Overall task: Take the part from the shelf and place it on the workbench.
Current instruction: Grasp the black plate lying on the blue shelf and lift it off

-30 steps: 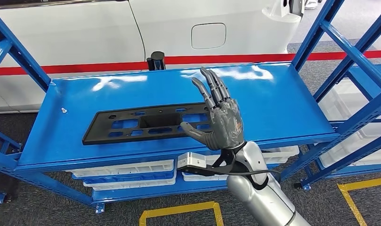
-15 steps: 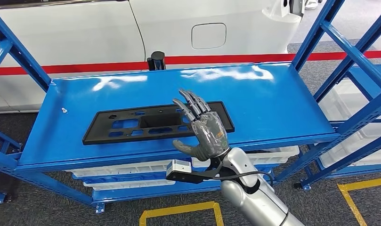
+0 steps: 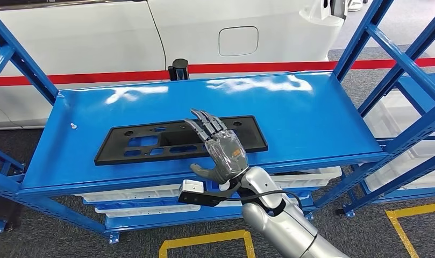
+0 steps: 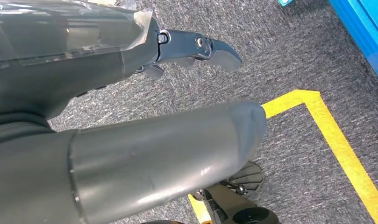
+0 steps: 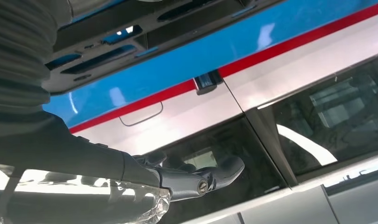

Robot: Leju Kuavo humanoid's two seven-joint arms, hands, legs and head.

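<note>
Right robot hand (image 3: 221,151), fingers spread and holding nothing, hovers over the black part (image 3: 150,141) at its 3 o'clock end on the blue shelf (image 3: 322,118).

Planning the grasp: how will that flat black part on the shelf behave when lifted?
The black part looks thin, long and full of cutouts, so probably light and possibly flexing if lifted by one end. Lying flat on the glossy blue shelf, it may slide.

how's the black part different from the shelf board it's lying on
The black part is matte, long and narrow, pierced by cut-outs; the shelf board is glossy blue, solid, and far wider and deeper. The right hand hovers with fingers apart over the part's right half, while the shelf board lies mostly uncovered. Both lie flat and are rectangular.
</note>
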